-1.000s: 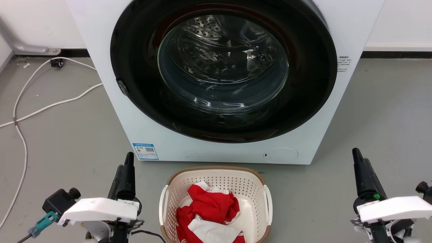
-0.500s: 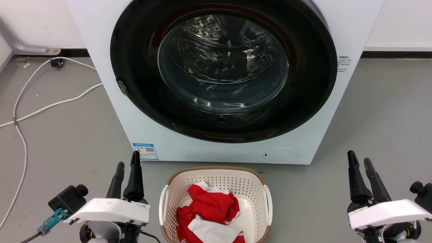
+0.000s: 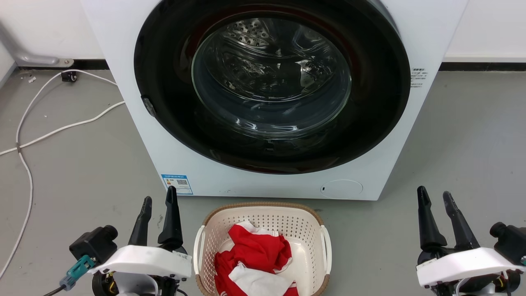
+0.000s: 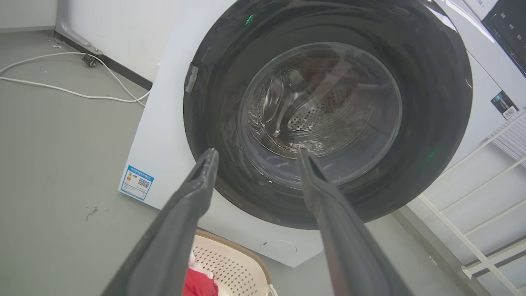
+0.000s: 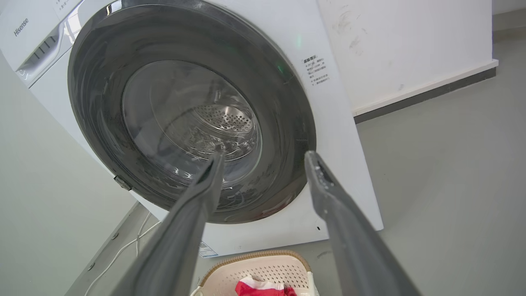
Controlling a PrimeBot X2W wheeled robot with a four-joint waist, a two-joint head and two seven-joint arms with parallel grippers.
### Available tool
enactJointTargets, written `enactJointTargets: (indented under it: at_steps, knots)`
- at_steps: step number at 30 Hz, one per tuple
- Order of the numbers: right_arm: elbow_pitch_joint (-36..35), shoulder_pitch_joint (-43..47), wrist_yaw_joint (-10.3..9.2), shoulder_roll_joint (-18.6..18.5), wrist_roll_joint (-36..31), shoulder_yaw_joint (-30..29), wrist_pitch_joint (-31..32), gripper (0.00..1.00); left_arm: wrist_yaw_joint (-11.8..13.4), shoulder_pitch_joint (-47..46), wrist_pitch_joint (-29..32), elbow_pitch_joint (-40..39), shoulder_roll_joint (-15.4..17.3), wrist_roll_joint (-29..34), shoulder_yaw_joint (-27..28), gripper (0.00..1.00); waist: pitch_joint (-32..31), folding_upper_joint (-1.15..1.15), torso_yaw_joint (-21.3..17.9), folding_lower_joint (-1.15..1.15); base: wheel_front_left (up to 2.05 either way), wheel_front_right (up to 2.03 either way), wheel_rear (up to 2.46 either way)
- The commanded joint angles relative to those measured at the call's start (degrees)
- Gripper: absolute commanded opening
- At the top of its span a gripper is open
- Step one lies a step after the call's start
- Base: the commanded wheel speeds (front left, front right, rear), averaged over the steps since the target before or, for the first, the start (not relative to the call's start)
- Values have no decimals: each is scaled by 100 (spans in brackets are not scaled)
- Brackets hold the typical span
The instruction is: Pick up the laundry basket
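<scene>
Cream perforated plastic laundry basket (image 3: 263,220), brown woven rim, is sitting lengthwise near-to-far; left gripper (image 3: 159,194) and right gripper (image 3: 434,191) are both gaping apart.

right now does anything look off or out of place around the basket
Nothing spilled or damaged. The laundry basket sits upright before the washing machine, red and white clothing heaped inside. Only oddity: loose white cables trailing across the floor at left.

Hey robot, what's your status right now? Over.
Left gripper open, empty, close left of laundry basket. Right gripper open, empty, farther out right. Basket on floor before washing machine, untouched, red-white clothes inside. Nothing blocking its handles.
</scene>
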Motion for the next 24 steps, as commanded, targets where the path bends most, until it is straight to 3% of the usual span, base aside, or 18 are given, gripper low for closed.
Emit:
enactJointTargets:
  at_steps: [1, 24]
  knots:
    - [-97, 8, 0, -21, -167, 19, -50, 100, 34, 7, -55, -96, 14, 150, -23, 100, 2, 0, 0, 0, 0, 0, 0]
    - [-166, 168, 0, -24, -1643, 123, -376, 100, 215, 144, -384, -123, 15, 1427, -215, 100, 5, 0, 11, 0, 0, 0, 0]
